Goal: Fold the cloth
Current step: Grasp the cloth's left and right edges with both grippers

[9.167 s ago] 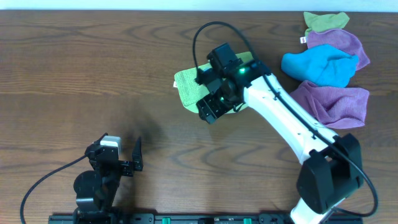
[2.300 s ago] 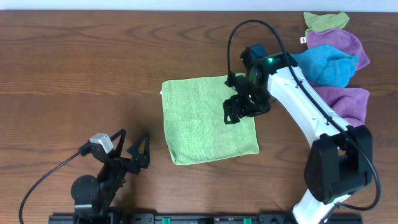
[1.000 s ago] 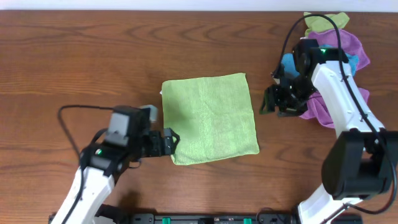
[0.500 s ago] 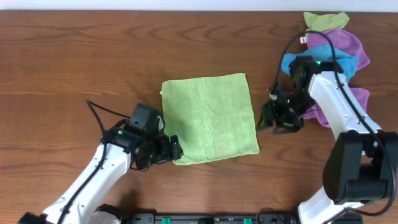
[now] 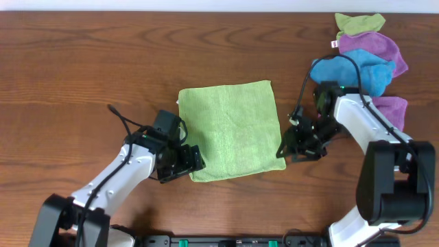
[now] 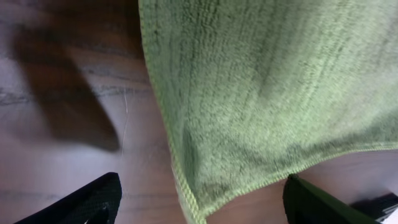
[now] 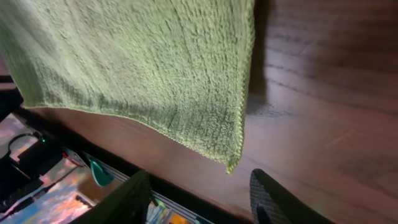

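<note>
A light green cloth [image 5: 230, 130] lies spread flat in the middle of the wooden table. My left gripper [image 5: 186, 162] is open at the cloth's near left corner; in the left wrist view that corner [image 6: 193, 208] sits between my two open fingers [image 6: 199, 202]. My right gripper [image 5: 285, 149] is open at the cloth's near right corner; in the right wrist view that corner [image 7: 231, 165] hangs just above the gap between my fingers [image 7: 205, 199]. Neither gripper holds the cloth.
A pile of other cloths lies at the back right: a blue one [image 5: 353, 72], purple ones [image 5: 374, 48] and a pale green one [image 5: 360, 22]. The right arm's elbow is close to this pile. The table's front edge and rail show in the right wrist view [image 7: 74, 155].
Both arms have moved in to the cloth's near corners: the left gripper slid right to the near left corner, the right gripper moved down and left to the near right corner.
</note>
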